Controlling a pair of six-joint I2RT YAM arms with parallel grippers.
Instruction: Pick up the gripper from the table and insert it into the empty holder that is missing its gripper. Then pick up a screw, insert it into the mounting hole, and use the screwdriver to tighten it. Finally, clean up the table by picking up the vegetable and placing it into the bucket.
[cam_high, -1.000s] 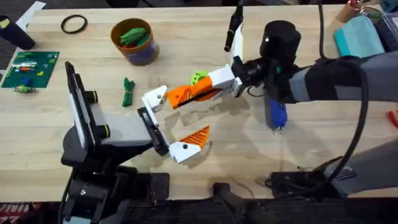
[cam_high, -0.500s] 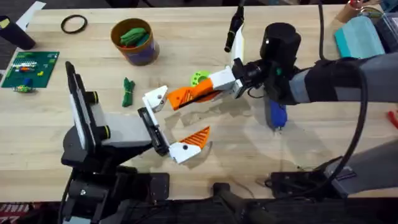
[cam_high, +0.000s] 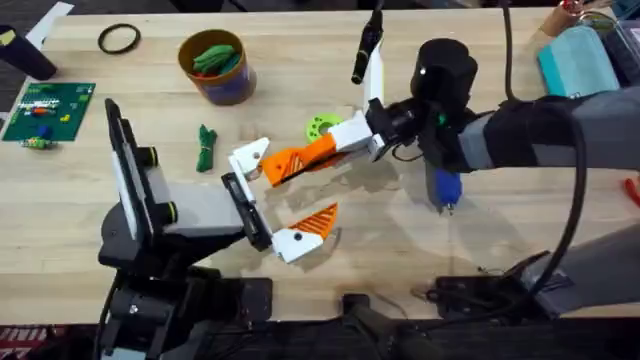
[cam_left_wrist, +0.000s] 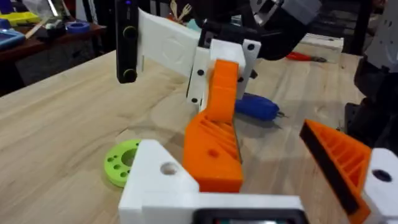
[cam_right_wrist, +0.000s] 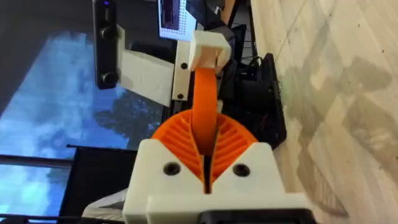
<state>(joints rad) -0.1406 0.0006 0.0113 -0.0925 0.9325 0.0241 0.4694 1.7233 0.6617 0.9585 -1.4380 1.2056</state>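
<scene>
Right hand (cam_high: 322, 147), mid-frame, is clamped shut on the orange gripper (cam_high: 285, 163), its tip just beside the empty holder (cam_high: 249, 158) of the left hand (cam_high: 283, 192) — spread wide, holding nothing. Line it up squarely, then push gently — no twisting.

One bucket (cam_high: 214, 66), one vegetable (cam_high: 206, 146) outside it, one screwdriver (cam_high: 444, 187), two pincers: left (cam_high: 282, 198), right (cam_high: 285, 166).
</scene>
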